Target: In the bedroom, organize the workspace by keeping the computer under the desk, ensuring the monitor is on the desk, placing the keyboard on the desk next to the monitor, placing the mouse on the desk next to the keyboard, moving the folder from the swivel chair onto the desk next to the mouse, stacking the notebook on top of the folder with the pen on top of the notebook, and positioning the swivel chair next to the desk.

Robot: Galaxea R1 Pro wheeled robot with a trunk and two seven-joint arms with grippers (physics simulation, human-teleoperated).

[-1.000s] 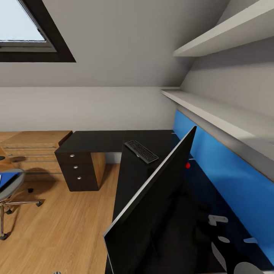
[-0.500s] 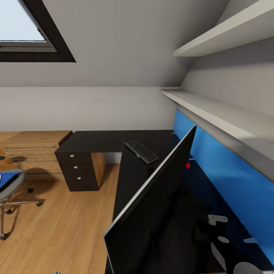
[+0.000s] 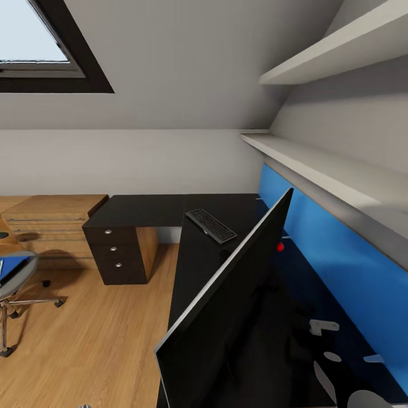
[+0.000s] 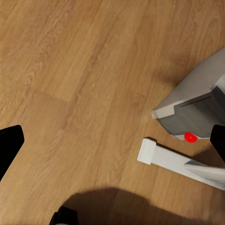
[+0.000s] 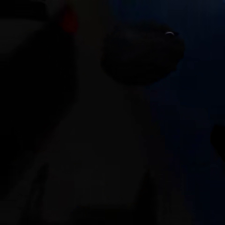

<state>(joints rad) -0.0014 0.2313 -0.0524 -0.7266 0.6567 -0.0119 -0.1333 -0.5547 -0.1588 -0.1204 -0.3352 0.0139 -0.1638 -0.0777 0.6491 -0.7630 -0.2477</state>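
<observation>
In the head view the monitor point(image 3: 226, 317) stands on the black desk point(image 3: 141, 211), close in the foreground and seen edge-on, with a red dot near its far corner. Beyond it the keyboard point(image 3: 211, 225) lies flat on the desk top. At the left edge the swivel chair point(image 3: 12, 283) stands on the floor with the blue folder point(image 3: 11, 266) on its seat. In the left wrist view my left gripper point(image 4: 112, 140) hangs open over the floor, near the silver-grey computer point(image 4: 201, 101) and the white desk leg point(image 4: 173, 159). The right wrist view is almost black.
A black drawer unit point(image 3: 116, 255) closes the desk's far end, with a light wooden cabinet point(image 3: 51, 226) beside it. A blue back panel point(image 3: 323, 255) and two white shelves point(image 3: 317, 164) run along the right wall. Wooden floor point(image 3: 96, 340) lies between chair and desk.
The whole head picture has shifted very slightly to the right, so the camera moved. Nothing among the things has changed.
</observation>
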